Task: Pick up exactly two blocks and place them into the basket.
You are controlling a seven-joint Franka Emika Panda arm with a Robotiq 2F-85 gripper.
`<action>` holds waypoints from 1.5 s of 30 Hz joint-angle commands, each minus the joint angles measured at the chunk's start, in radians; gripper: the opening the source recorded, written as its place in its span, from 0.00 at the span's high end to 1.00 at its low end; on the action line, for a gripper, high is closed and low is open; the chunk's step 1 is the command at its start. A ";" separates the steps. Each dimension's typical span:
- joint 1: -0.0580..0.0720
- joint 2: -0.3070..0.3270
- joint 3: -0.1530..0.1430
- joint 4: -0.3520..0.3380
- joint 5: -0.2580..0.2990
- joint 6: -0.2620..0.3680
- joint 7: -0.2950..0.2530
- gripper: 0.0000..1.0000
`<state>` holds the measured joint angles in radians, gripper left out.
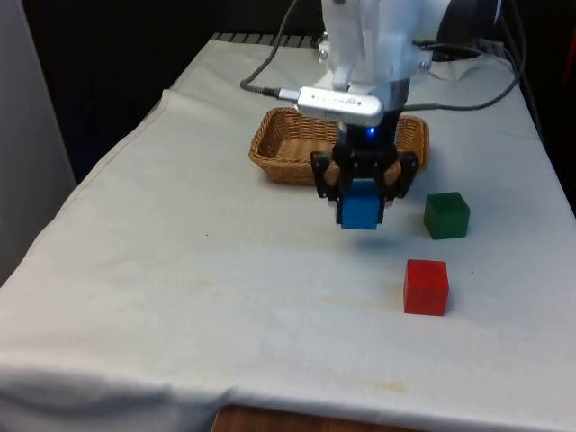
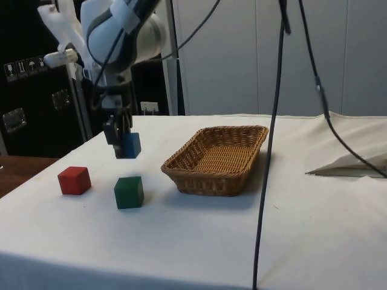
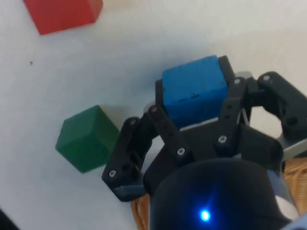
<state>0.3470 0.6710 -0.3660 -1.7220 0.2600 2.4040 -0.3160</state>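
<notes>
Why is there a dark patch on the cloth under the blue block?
It's a shadow: in the front view the hand holds the blue block off the cloth, so a soft shadow falls beneath. In the side view, the green block and basket cast shadows too.

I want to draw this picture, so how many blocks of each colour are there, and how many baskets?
Blue blocks: 1, the blue block held up off the cloth in the gripper
Green blocks: 1, the green block on the cloth
Red blocks: 1, the red block on the cloth
Baskets: 1, the wicker basket, nothing in it
Total: 4 things
</notes>
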 commanded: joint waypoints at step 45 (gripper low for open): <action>0.010 -0.397 -0.037 -0.336 -0.194 -0.055 0.081 0.98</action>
<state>0.3490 0.2830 -0.3940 -2.0460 0.0860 2.3380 -0.2500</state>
